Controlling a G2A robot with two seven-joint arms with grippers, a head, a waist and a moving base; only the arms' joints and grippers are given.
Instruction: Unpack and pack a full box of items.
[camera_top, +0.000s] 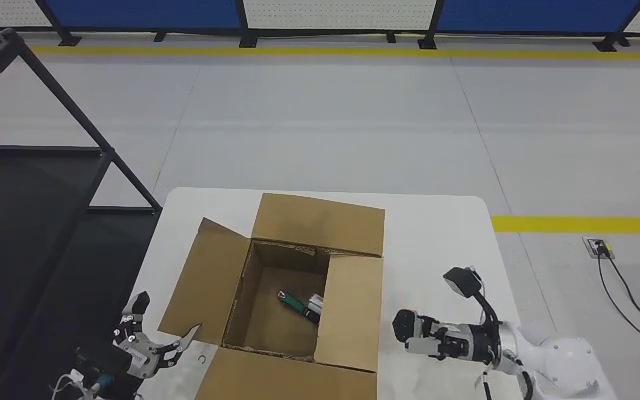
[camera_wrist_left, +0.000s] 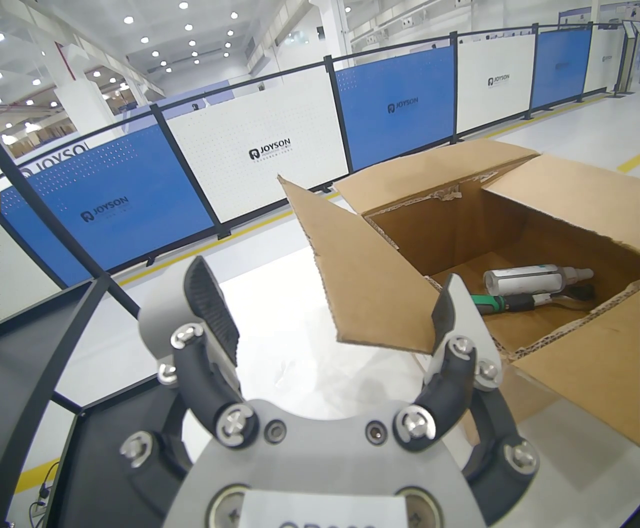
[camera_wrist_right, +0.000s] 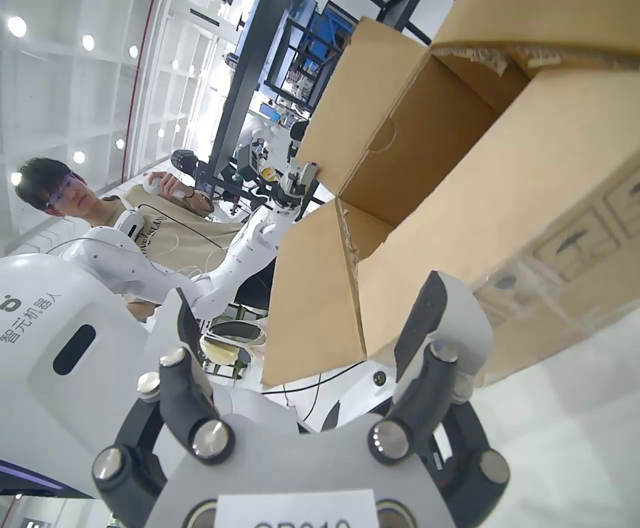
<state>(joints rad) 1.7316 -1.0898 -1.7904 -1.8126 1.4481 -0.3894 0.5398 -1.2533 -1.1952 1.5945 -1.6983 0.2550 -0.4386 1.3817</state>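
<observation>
An open cardboard box (camera_top: 320, 222) stands on the white table (camera_top: 440, 240) with its flaps spread outward, except the right one, which leans inward over the opening. On its floor lie a green-handled tool (camera_top: 296, 303) and a white bottle (camera_top: 317, 298), side by side near the right flap. From the left wrist view the bottle (camera_wrist_left: 530, 279) rests just beyond the tool (camera_wrist_left: 515, 302). My left gripper (camera_top: 165, 320) is open and holds nothing, hovering outside the box's left flap (camera_wrist_left: 360, 280) near the table's front left corner. My right gripper (camera_top: 408, 328) is open too, low beside the box's right wall (camera_wrist_right: 500, 260).
A black metal rack (camera_top: 50, 200) stands off the table's left edge, close to my left arm. Bare tabletop lies to the right of the box and behind it. Blue and white fence panels (camera_wrist_left: 280, 150) line the far floor.
</observation>
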